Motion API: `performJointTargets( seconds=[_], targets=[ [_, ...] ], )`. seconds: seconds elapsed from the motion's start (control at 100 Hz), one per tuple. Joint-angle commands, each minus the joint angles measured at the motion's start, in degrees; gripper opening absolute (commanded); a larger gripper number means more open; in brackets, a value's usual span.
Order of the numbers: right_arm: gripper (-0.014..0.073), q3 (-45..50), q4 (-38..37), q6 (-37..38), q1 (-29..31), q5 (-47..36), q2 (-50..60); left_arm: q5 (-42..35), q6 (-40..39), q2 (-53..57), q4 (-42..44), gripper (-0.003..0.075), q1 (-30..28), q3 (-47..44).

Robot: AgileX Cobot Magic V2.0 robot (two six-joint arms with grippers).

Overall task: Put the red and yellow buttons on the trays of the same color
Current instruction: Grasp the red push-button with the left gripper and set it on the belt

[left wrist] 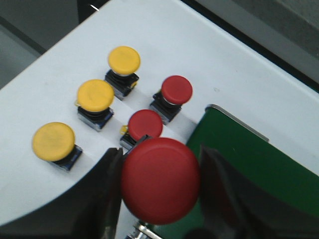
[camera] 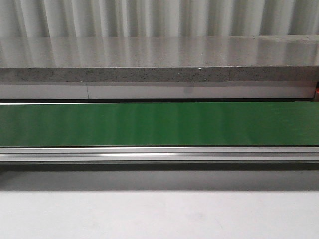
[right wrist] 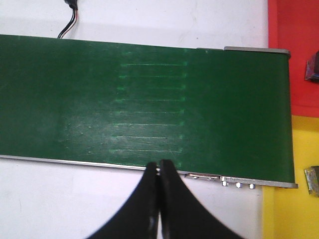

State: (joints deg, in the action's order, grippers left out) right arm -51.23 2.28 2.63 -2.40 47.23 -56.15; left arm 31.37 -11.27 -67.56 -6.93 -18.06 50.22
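Observation:
In the left wrist view my left gripper (left wrist: 160,181) is shut on a red button (left wrist: 160,180) and holds it above the white table by the end of the green belt (left wrist: 259,164). Below it on the table stand two red buttons (left wrist: 145,124) (left wrist: 176,89) and three yellow buttons (left wrist: 124,60) (left wrist: 95,94) (left wrist: 53,141). In the right wrist view my right gripper (right wrist: 159,167) is shut and empty over the belt's near rail. The red tray (right wrist: 294,55) and the yellow tray (right wrist: 294,209) lie past the belt's end; a dark object (right wrist: 314,67) lies on the red tray. Neither gripper shows in the front view.
The green conveyor belt (camera: 159,124) runs across the front view with a metal rail (camera: 159,154) along its near side and a grey ledge (camera: 159,74) behind. A cable (right wrist: 70,20) lies beyond the belt. A small metal part (right wrist: 312,179) sits on the yellow tray's edge.

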Motion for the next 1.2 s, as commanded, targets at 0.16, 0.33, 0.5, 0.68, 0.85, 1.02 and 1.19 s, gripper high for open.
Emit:
performJointTargets(
  seconds=[0.16, 0.33, 0.5, 0.68, 0.85, 1.02, 1.19],
  targets=[
    [-0.0067, -1.4, -0.1, -0.4, -0.1, -2.5, 1.0, -4.8, 4.9, -2.0, -1.9, -0.0020, 8.3, 1.9],
    [-0.0067, -1.4, -0.1, -0.4, -0.1, -2.5, 1.0, -6.0, 6.1, -5.7, -1.9, -0.0020, 11.8, 1.9],
    [-0.0067, -1.4, -0.1, -0.4, -0.1, -2.5, 1.0, -5.8, 6.4, -8.9, -1.9, -0.0020, 12.2, 1.9],
    [-0.0067, -1.4, -0.1, -0.4, -0.1, -2.5, 1.0, -4.6, 8.4, -9.4, -2.5, 0.0008, 12.2, 1.9],
    [-0.0067, -1.4, -0.1, -0.4, -0.1, -2.5, 1.0, -2.6, 11.3, -9.3, -5.0, 0.0321, 12.2, 2.9],
    [-0.0067, -1.4, -0.1, -0.4, -0.1, -2.5, 1.0, 0.2, 12.7, -9.1, -5.1, 0.0640, 12.2, 5.4],
    [-0.0067, -1.4, -0.1, -0.4, -0.1, -2.5, 1.0, 0.0, 13.4, -7.1, -5.1, 0.0650, 12.2, 7.1]
  ],
)
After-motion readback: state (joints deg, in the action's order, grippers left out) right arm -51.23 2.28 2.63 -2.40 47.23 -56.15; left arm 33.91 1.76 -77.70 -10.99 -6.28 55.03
